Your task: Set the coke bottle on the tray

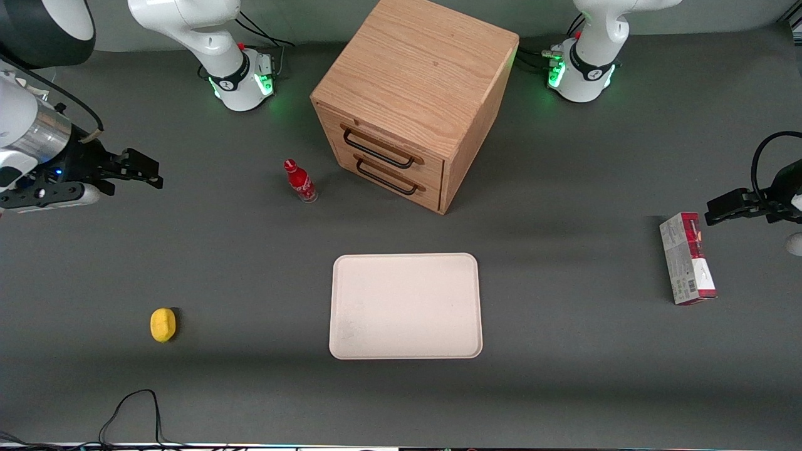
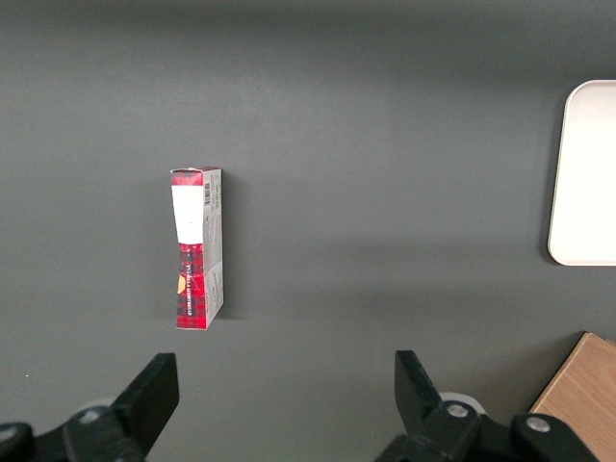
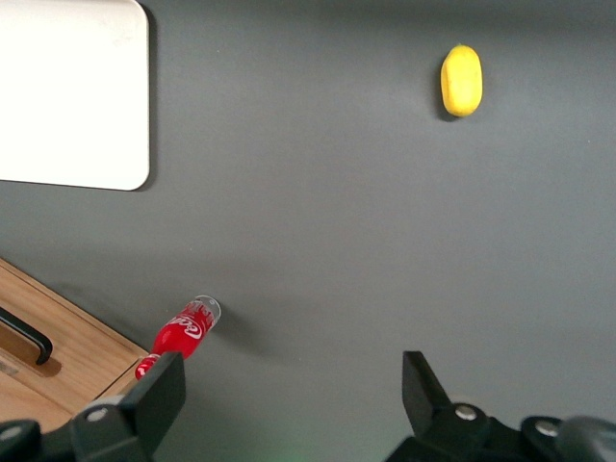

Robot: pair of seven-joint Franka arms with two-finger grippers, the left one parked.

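Observation:
The coke bottle [image 1: 300, 181] is small, slim and red with a red cap. It stands upright on the grey table beside the wooden drawer cabinet [image 1: 413, 100]. It also shows in the right wrist view [image 3: 183, 334], partly hidden by one finger. The cream-white tray [image 1: 406, 305] lies flat, nearer to the front camera than the cabinet, and shows in the right wrist view [image 3: 72, 91] too. My gripper [image 1: 147, 174] hangs high at the working arm's end of the table, well apart from the bottle. It is open and empty [image 3: 289, 399].
A yellow lemon-like object [image 1: 163, 324] lies toward the working arm's end, nearer the front camera, also in the right wrist view [image 3: 461, 80]. A red-and-grey carton [image 1: 687, 258] lies toward the parked arm's end. Cables [image 1: 135, 413] trail at the table's front edge.

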